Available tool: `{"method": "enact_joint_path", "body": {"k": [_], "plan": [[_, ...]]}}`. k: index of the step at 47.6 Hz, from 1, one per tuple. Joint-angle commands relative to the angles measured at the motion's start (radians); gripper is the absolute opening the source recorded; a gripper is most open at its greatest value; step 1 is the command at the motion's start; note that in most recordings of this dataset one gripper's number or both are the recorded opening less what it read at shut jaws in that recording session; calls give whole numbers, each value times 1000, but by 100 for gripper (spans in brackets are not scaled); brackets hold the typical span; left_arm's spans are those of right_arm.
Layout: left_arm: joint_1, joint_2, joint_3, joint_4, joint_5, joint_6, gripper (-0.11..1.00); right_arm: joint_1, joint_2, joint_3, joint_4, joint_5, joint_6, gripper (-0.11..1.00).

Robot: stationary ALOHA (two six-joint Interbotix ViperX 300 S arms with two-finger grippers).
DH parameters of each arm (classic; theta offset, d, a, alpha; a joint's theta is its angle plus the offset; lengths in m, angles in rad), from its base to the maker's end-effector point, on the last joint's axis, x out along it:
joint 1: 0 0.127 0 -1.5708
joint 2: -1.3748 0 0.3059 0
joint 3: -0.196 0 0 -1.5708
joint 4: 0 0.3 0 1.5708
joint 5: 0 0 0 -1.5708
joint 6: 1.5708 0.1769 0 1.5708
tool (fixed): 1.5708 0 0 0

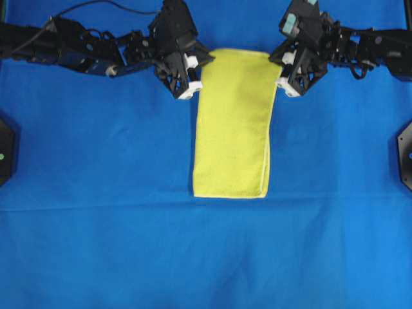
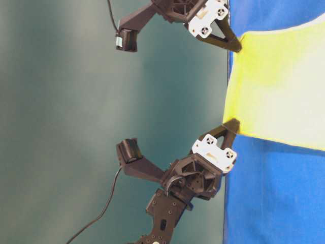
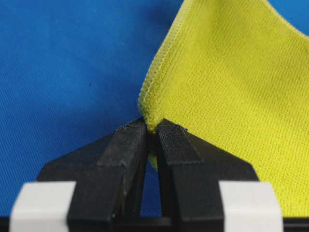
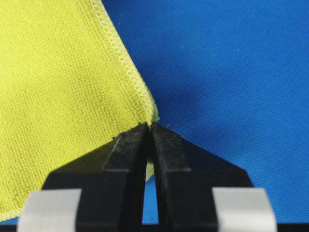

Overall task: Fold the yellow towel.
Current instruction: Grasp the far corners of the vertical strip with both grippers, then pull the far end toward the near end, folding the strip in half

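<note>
Each pinching a far corner at twelve o'clock, the left hand [image 1: 190, 82] and right hand [image 1: 288, 81] lift the yellow towel [image 1: 233, 129]; such thin bites may slip, ruining the fold.

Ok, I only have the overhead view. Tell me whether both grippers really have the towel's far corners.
Observer: Left wrist view: the left gripper is shut on the yellow towel, hem corner pinched between its fingers.
Operator: Now the right one.
Observer: Right wrist view: the right gripper is shut on its corner too.
Operator: Say whether that edge is off the table.
Observer: Table-level view: both corners are raised off the blue table covering.
</note>
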Motion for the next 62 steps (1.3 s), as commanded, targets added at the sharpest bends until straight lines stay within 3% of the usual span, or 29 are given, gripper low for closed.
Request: {"method": "enact_joint_path", "body": {"k": [1,16,23,38,52,62], "plan": [[3,-35,-12,2,15,-2,4,-5,-20,-17,-5,2,-2,4],[-12,-67,25,2,28,-2,4,2,-54,-35,-5,37,2,4],[-49,-103,44,2,29,5,4,41,-94,-28,0,80,17,4],[-179,-129,106,2,141,-5,4,252,-144,-12,80,204,20,4],[-354,-126,115,-3,178,-63,4,462,-140,5,209,206,21,4],[-442,-118,114,-3,179,-106,4,548,-118,2,253,201,21,4]]}}
